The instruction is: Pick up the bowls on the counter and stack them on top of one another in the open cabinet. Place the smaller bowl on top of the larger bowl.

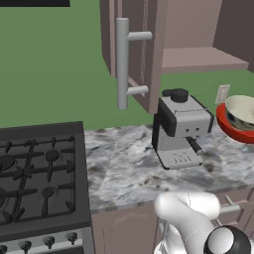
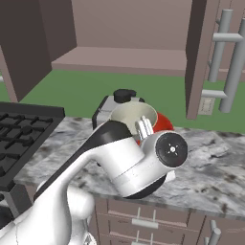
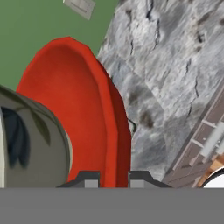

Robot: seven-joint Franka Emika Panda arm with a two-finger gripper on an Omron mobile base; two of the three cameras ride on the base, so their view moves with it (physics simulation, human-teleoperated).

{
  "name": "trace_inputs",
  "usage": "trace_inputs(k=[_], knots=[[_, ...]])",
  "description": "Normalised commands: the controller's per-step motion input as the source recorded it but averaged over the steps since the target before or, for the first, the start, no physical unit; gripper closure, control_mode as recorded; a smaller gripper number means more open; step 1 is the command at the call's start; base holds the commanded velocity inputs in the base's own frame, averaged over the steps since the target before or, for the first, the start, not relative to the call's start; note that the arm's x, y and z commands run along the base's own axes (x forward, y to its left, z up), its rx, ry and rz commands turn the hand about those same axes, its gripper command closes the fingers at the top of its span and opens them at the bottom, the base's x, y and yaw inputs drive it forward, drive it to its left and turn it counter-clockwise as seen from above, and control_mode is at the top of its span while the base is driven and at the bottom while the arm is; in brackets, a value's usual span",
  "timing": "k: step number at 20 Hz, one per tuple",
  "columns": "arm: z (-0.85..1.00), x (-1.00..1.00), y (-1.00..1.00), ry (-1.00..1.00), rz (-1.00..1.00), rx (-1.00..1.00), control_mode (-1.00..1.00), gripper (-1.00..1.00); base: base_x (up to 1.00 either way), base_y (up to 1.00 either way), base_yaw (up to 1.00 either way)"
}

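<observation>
1. The robot's own white arm hides most of the red bowl point(image 2: 164, 123) in the right base view, and the coffee machine point(image 1: 179, 128) behind it shows little more than its top there.
2. The gripper point(image 3: 113, 178) shows as two dark tips, jaws narrow, pinching the red bowl's rim.
3. The cream bowl point(image 1: 242, 110) sits inside the red bowl, above the marbled surface point(image 1: 124, 163).
4. The open cabinet point(image 2: 124, 60) is above.
</observation>
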Motion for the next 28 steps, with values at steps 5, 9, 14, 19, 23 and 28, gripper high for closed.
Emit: trace_inputs(k=[5, 9, 14, 19, 23, 28], knots=[[0.06, -0.06, 0.37, -0.02, 0.00, 0.00, -1.00, 1.00, 0.00, 0.00, 0.00], [0.11, -0.04, 0.38, -0.02, 0.00, 0.00, -1.00, 1.00, 0.00, 0.00, 0.00], [0.14, -0.03, 0.40, -0.03, 0.00, 0.00, -1.00, 1.00, 0.00, 0.00, 0.00], [0.31, -0.09, 0.35, -0.04, -0.01, 0.00, -1.00, 1.00, 0.00, 0.00, 0.00], [0.39, -0.08, 0.24, -0.04, -0.02, 0.00, -1.00, 1.00, 0.00, 0.00, 0.00], [0.38, -0.01, 0.17, -0.01, -0.04, 0.00, -1.00, 1.00, 0.00, 0.00, 0.00]])
